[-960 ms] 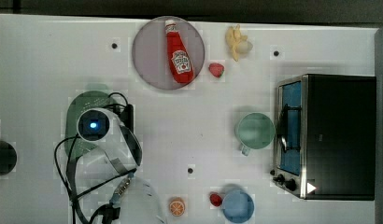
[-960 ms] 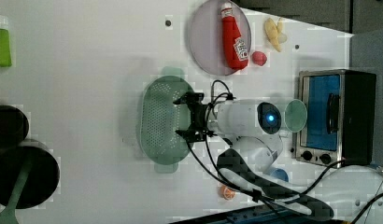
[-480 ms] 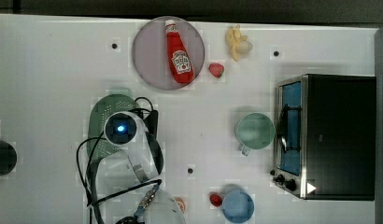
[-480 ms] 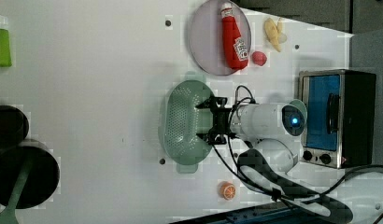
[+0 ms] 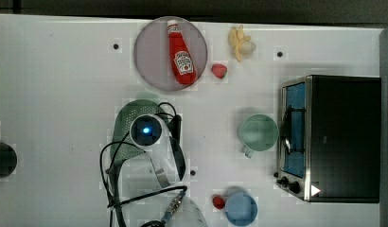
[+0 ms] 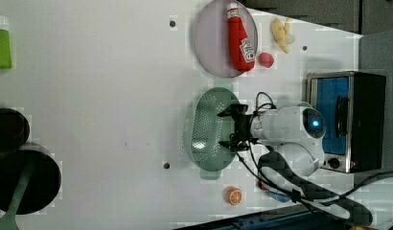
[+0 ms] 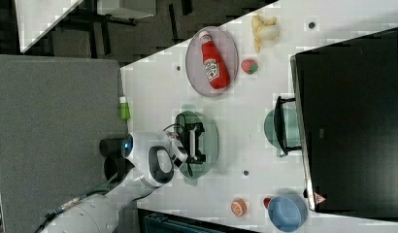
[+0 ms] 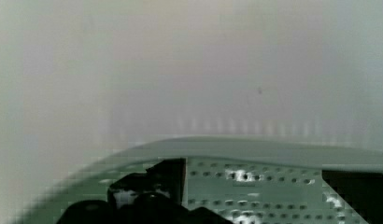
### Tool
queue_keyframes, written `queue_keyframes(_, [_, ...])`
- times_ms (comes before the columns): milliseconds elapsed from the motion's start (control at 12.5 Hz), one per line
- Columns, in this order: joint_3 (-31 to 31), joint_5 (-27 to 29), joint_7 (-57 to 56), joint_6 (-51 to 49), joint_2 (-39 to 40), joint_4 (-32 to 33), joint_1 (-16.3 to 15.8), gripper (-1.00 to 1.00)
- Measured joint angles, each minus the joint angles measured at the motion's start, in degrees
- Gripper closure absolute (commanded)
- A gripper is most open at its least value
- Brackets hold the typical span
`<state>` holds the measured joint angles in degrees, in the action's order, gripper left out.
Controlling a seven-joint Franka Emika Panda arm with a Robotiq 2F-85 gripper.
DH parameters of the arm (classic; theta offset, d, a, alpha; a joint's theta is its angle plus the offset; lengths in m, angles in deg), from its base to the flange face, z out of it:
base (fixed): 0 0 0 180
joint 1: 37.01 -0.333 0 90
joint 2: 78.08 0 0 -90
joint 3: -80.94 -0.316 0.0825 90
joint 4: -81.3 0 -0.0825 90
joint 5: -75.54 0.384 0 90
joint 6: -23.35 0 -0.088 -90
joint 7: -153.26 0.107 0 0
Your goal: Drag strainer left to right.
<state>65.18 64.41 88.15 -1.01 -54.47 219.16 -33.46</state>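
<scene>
I find the strainer (image 6: 209,129) on the white table (image 6: 98,96), just below the grey plate (image 6: 211,43) holding the ketchup bottle (image 6: 240,36) in the left view, left of the toaster oven (image 6: 350,120). My gripper (image 6: 233,129) sits inside its bowl, jaws spread wide, gripping nothing.

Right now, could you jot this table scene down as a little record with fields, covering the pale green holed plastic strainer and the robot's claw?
Strainer: pale green oblong plastic colander, flat on the white table
Gripper: open, fingers spread inside the strainer's bowl
Grip: nothing clamped
Plate: round grey plate carrying a red ketchup bottle
To the top view's right: green mug, then a black toaster oven
Near edge: blue bowl
</scene>
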Motion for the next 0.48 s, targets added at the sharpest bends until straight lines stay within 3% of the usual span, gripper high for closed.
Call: queue_keyframes(480, [7.58, 1.04, -11.36, 1.57, -1.45, 0.78, 2.34, -1.00])
